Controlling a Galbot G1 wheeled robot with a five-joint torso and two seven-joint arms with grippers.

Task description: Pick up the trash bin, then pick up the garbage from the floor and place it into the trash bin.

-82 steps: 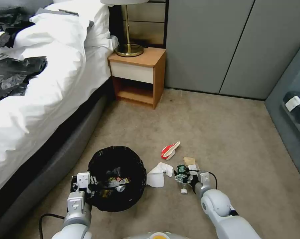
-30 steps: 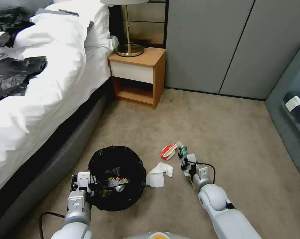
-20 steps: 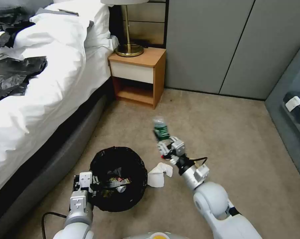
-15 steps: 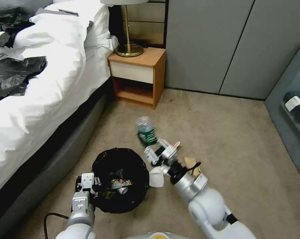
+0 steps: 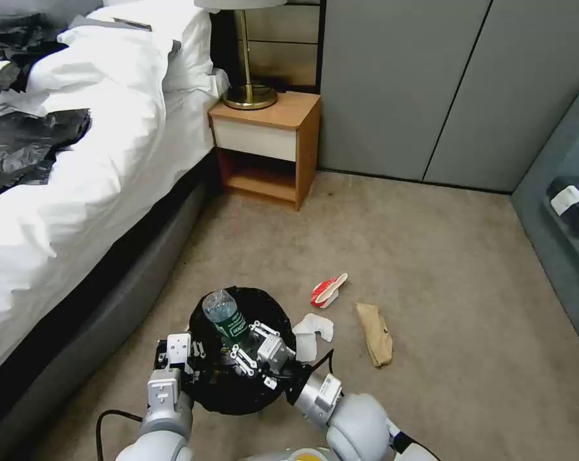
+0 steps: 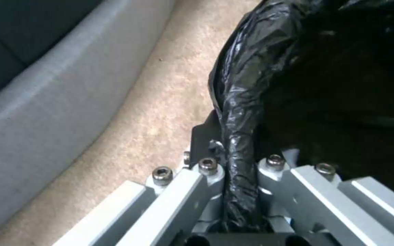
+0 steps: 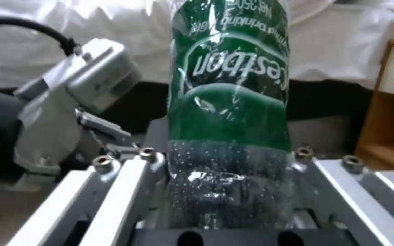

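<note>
The right gripper (image 5: pixel 251 342) is closed around the lower part of the green-labelled bottle (image 5: pixel 225 314), and in the right wrist view its fingers (image 7: pixel 128 171) press on both sides of the clear plastic under the label. It holds the bottle (image 7: pixel 229 102) tilted above the opening of the trash bin (image 5: pixel 238 390), with the body of the bottle leaning toward the far side of the bin. The left gripper (image 5: pixel 174 358) is at the near rim of the bin, on the side toward the bed (image 5: pixel 78 211), and in the left wrist view it is clamped on the rim with the black liner bag (image 6: pixel 238 136) pinched between its fingers (image 6: pixel 197 181). So the step now is the dropping of the bottle into the bin. I judge that the next move needs the right gripper only to release, perhaps a little lower, so the bottle falls inside and does not bounce off the rim. On the carpet beside the bin, on the side away from the bed, lies the white tissue (image 5: pixel 311 333); a bit farther from the bin are the red-and-white packet (image 5: pixel 327 291) and the brown paper bag (image 5: pixel 374 333), not yet collected.
</note>
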